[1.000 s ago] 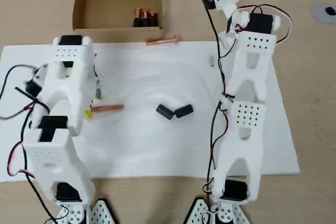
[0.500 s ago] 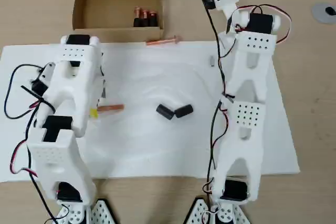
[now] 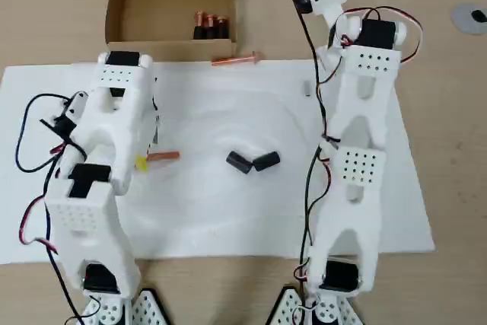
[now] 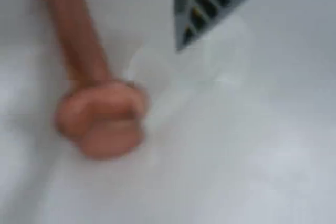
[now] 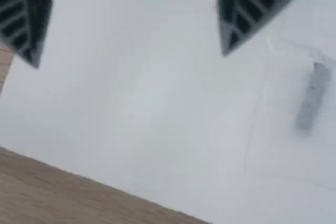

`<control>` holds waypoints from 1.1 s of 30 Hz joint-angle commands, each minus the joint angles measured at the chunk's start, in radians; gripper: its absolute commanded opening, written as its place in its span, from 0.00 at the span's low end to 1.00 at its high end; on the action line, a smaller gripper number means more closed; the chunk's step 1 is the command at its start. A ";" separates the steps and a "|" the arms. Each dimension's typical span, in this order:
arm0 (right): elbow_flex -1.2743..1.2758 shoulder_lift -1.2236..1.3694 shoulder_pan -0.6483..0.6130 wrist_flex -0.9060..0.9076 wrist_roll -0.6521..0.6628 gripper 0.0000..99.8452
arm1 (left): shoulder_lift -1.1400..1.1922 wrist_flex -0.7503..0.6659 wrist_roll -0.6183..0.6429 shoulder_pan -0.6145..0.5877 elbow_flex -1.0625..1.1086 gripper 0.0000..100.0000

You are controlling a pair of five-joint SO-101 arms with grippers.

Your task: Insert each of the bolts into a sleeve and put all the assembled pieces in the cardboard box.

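the copper bolt (image 3: 163, 156) lies flat on the white sheet (image 3: 228, 218), its head end just beside my left gripper (image 3: 141, 160). i cannot tell whether that gripper is spread or closed. i should take the shank squarely near the head, leaving the far end free for a black sleeve (image 3: 239, 162). my right gripper (image 5: 128, 56) hangs spread.

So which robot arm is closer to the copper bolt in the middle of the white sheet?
Left. The left arm hangs right over one end of the bolt. The right arm is far across the white sheet, beyond the two black sleeves.
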 commanded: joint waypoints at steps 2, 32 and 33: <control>-0.054 -0.088 0.016 0.012 0.005 0.26 | 0.102 -0.006 0.003 0.005 -0.044 0.10; -0.053 -0.088 0.015 0.014 0.000 0.26 | -0.539 0.055 -1.149 -0.020 -0.531 0.01; -0.047 -0.088 0.007 0.014 0.000 0.26 | -0.582 0.055 -1.168 -0.021 -0.535 0.01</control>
